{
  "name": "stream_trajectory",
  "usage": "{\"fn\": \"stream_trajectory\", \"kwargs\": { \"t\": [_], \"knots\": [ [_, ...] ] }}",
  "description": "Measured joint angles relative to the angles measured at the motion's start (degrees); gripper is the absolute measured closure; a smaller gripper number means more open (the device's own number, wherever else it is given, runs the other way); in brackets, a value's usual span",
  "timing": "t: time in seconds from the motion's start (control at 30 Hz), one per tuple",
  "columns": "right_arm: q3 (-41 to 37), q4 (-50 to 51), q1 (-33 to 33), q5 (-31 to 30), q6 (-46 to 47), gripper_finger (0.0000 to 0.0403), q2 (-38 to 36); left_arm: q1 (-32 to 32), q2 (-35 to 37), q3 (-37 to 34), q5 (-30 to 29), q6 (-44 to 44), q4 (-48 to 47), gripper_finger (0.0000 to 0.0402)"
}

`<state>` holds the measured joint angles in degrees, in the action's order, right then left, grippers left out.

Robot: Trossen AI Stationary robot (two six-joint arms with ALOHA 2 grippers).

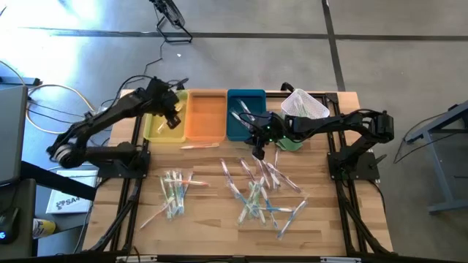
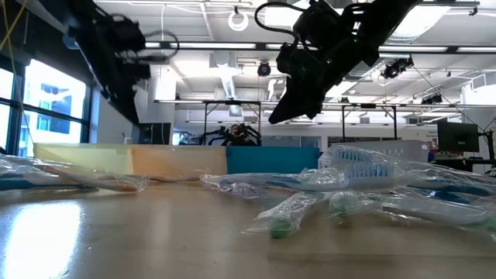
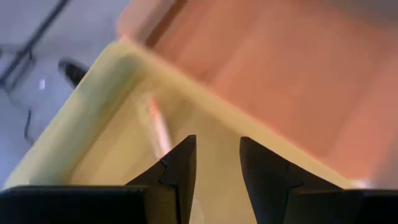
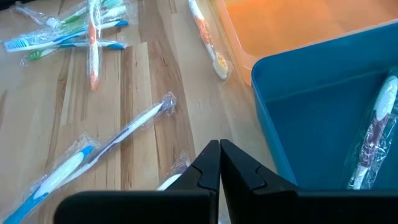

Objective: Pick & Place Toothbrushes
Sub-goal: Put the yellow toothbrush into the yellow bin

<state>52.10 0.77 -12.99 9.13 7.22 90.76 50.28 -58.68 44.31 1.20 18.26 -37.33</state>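
On the wooden worktop (image 1: 212, 219) the toothbrushes (image 1: 256, 191) are scattered just below the right gripper (image 1: 257, 151), fingers clenched empty; the left gripper (image 1: 172, 117), fingers released, is over the yellow tray (image 1: 157, 133).

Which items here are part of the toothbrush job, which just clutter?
Job: toothbrushes, yellow tray, orange tray, blue tray, left tool, right tool.
Lying about: white mesh basket, cables.

From my station I note a grey concrete floor (image 1: 241, 58) around the wooden table (image 1: 212, 219). Beyond it, bright windows (image 2: 43, 116) stand at one side, ceiling light strips (image 2: 209, 45) run overhead, and a dark monitor (image 2: 457, 138) sits opposite.
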Motion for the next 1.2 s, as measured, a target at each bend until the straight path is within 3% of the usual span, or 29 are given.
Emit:
{"fn": "stream_trajectory", "kwargs": {
  "t": [0.27, 0.53, 0.9, 1.2],
  "knots": [
    [0.0, 0.0, 0.0, 0.0, 0.0, 0.0398, 0.0, -18.5, 13.7, 0.0, -0.3, -0.5, -3.2, 0.0284],
    [0.0, 0.0, 0.0, 0.0, 0.0, 0.0398, 0.0, -35.4, 16.4, 0.0, -6.3, 0.4, -3.2, 0.0284],
    [0.0, -0.1, 0.0, 0.0, 0.0, 0.0398, 0.0, -46.6, 7.9, 0.0, -7.6, -0.5, -3.1, 0.0284],
    [0.0, -0.1, 0.0, -0.2, 0.0, 0.0398, 0.0, -51.0, -2.5, 0.0, -14.7, -8.5, -4.0, 0.0284]
  ]
}}
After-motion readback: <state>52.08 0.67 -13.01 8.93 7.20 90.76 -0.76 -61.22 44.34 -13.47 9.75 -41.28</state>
